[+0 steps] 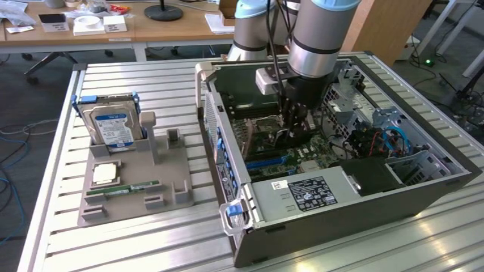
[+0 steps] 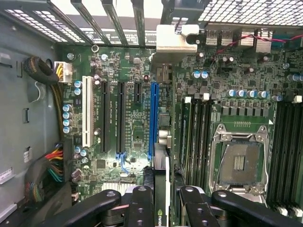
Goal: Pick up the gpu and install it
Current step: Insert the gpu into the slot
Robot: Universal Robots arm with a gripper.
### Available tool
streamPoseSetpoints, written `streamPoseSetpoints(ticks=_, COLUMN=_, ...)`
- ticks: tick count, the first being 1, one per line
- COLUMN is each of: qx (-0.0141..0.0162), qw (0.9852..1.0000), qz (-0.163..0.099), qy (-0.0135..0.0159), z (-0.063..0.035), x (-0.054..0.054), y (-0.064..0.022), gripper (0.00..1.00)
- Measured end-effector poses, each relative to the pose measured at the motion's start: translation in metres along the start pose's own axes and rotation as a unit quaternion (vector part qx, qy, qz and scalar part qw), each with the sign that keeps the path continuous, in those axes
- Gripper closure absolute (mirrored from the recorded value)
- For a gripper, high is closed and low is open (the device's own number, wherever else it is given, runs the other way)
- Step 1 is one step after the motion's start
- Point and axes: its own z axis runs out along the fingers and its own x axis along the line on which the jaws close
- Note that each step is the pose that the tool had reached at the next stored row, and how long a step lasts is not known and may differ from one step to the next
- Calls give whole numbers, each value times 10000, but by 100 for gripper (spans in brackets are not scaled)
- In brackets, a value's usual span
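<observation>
The tool (image 2: 163, 201) is clenched on the thin dark gpu card with silver end bracket (image 2: 162, 165), held edge-on, its long axis parallel to the long blue plastic slot (image 2: 154, 113) just beside it.

A ribbed metal table (image 1: 136, 243) is carrying a grey parts holder (image 1: 175, 170) and, beside it, an open computer case (image 1: 363, 211).

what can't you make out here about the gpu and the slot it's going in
- Wrist view: the gpu is seen edge-on, so its contact edge is hidden under the card itself.
- Wrist view: the blue slot is partly covered by the card, so seating is unclear.
- Exterior view: the gripper and arm block part of the card.
</observation>
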Motion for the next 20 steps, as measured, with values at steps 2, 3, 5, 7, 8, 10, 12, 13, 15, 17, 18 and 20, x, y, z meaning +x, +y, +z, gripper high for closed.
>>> streamPoseSetpoints(ticks=2, qx=1, qw=10000, qz=-7, qy=0, z=10, x=0, y=10, gripper=74)
streamPoseSetpoints(ticks=3, qx=1, qw=10000, qz=-10, qy=-1, z=16, x=0, y=14, gripper=74)
streamPoseSetpoints(ticks=5, qx=0, qw=10000, qz=-16, qy=0, z=25, x=1, y=23, gripper=74)
streamPoseSetpoints(ticks=7, qx=0, qw=10000, qz=-20, qy=0, z=26, x=0, y=27, gripper=74)
streamPoseSetpoints(ticks=8, qx=0, qw=10000, qz=-20, qy=0, z=26, x=0, y=32, gripper=74)
streamPoseSetpoints(ticks=10, qx=0, qw=10000, qz=-21, qy=-1, z=27, x=0, y=44, gripper=74)
streamPoseSetpoints(ticks=12, qx=0, qw=10000, qz=-20, qy=-1, z=26, x=0, y=58, gripper=74)
streamPoseSetpoints(ticks=13, qx=0, qw=10000, qz=-20, qy=-1, z=25, x=0, y=66, gripper=74)
streamPoseSetpoints(ticks=15, qx=0, qw=10000, qz=-20, qy=-1, z=25, x=2, y=78, gripper=74)
streamPoseSetpoints(ticks=17, qx=0, qw=10000, qz=-21, qy=-1, z=24, x=8, y=86, gripper=74)
streamPoseSetpoints(ticks=18, qx=0, qw=10000, qz=-22, qy=-1, z=24, x=15, y=89, gripper=74)
streamPoseSetpoints(ticks=20, qx=0, qw=10000, qz=-23, qy=-1, z=23, x=27, y=96, gripper=74)
